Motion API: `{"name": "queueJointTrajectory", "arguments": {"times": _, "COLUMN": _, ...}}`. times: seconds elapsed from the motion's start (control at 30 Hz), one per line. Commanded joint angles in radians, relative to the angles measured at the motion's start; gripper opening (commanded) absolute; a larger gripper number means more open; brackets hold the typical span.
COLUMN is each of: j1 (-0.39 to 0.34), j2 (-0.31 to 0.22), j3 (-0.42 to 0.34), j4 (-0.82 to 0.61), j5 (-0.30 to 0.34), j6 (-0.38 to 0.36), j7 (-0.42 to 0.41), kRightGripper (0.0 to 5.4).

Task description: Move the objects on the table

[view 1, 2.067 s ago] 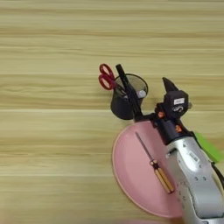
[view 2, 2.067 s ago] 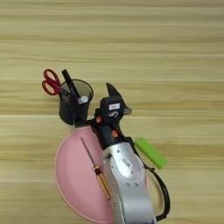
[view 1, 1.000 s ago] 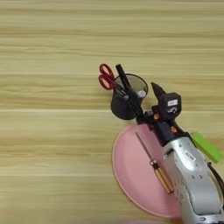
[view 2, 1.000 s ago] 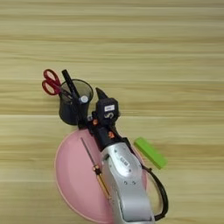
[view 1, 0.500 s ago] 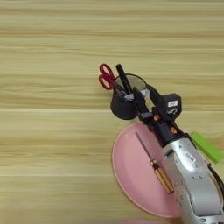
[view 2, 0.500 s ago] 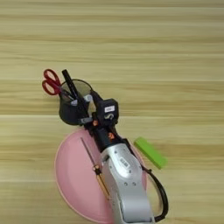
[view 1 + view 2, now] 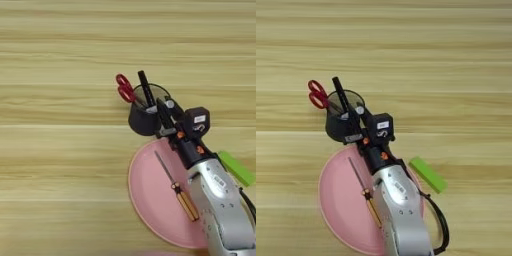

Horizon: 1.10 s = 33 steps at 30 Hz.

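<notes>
On the wide light-tan wooden table [image 7: 60,50], furthest left among the things, the red-handled scissors [image 7: 125,89] stand blades-down in a round black pen cup [image 7: 142,120], with a slim black pen [image 7: 146,89] upright just beside them. Right of these, the right arm's black two-fingered gripper [image 7: 167,112] has drawn its fingers together at the cup — about two seconds ago they stood spread, one already over the cup — and now reaches over the cup's right rim, at what looks like the marker's pale cap. Whether the fingers have closed on anything I cannot tell; they overlap the rim and contents. My guess is a pick from the cup is beginning. Below lies a round pink plate [image 7: 150,200] carrying a wooden-handled screwdriver [image 7: 177,190], and furthest right a flat green block [image 7: 427,175] — all unmoved.
</notes>
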Motion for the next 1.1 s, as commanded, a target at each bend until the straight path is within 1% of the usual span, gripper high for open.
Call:
{"name": "queueJointTrajectory", "arguments": {"times": 0.03, "j1": -0.035, "j2": -0.001, "j3": -0.009, "j4": -0.058, "j5": 0.006, "j6": -0.044, "j7": -0.002, "kRightGripper": 0.76}}
{"name": "queueJointTrajectory", "arguments": {"times": 0.43, "j1": -0.025, "j2": 0.001, "j3": -0.016, "j4": -0.086, "j5": 0.013, "j6": -0.054, "j7": -0.005, "kRightGripper": 0.76}}
{"name": "queueJointTrajectory", "arguments": {"times": 0.87, "j1": 0.001, "j2": 0.004, "j3": -0.028, "j4": -0.144, "j5": 0.028, "j6": -0.044, "j7": -0.013, "kRightGripper": 0.75}}
{"name": "queueJointTrajectory", "arguments": {"times": 1.1, "j1": 0.012, "j2": 0.005, "j3": -0.032, "j4": -0.152, "j5": 0.032, "j6": -0.047, "j7": -0.013, "kRightGripper": 0.75}}
